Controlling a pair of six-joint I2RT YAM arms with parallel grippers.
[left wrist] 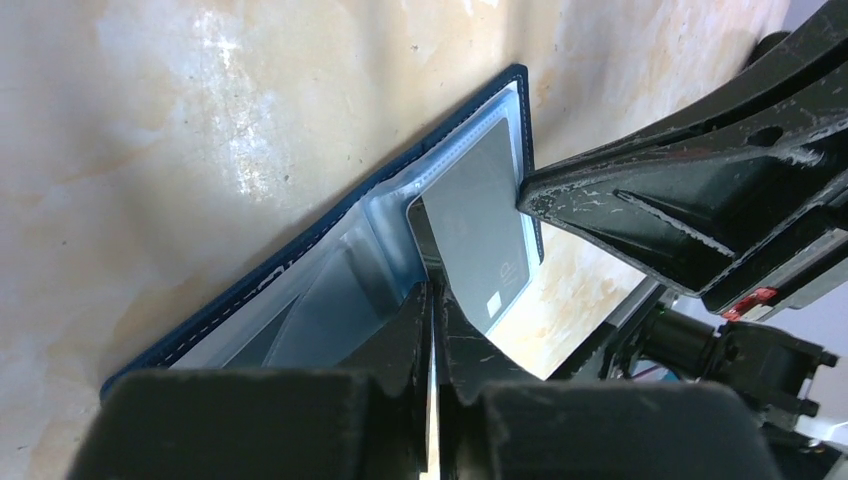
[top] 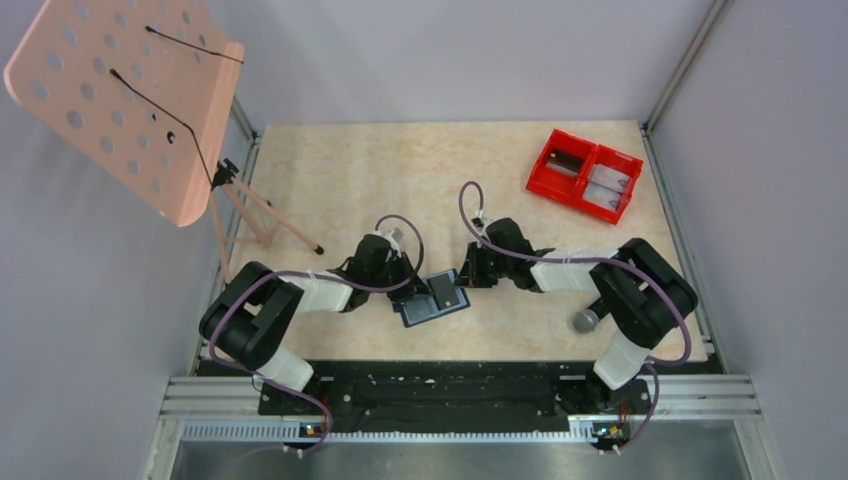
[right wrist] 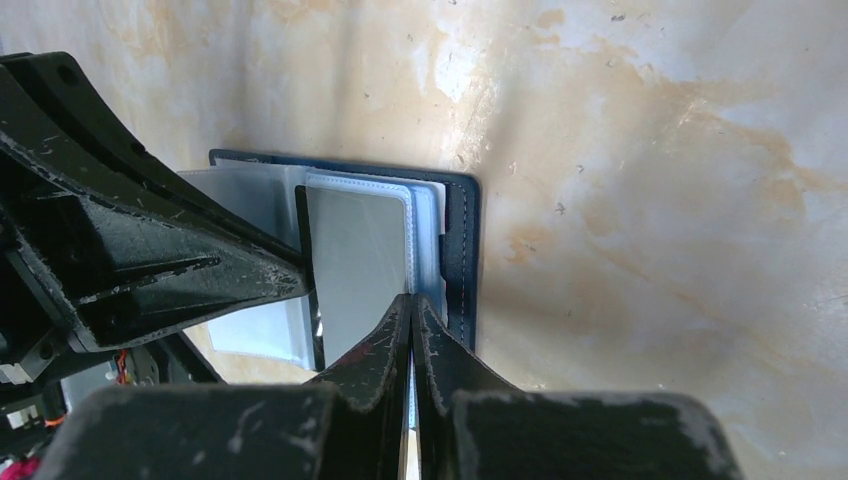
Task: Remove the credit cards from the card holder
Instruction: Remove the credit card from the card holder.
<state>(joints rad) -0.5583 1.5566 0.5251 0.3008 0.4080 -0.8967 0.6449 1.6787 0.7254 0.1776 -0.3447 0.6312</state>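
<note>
The navy card holder [top: 420, 312] lies open on the table between both arms, its pale inner pockets [left wrist: 300, 310] facing up. A grey credit card [left wrist: 475, 225] sticks partway out of a clear pocket, its dark edge showing in the right wrist view [right wrist: 303, 250]. My left gripper [left wrist: 432, 290] is shut on that card's edge, a thin strip showing between its jaws. My right gripper [right wrist: 411, 300] is shut on the near edge of the card holder's pocket page [right wrist: 425, 215]. The two sets of fingertips are close together over the card holder [right wrist: 462, 240].
A red two-compartment bin [top: 585, 175] with flat items inside stands at the back right. A grey-headed microphone [top: 586, 321] lies by the right arm's base. A pink perforated stand [top: 130, 100] on thin legs leans over the back left corner.
</note>
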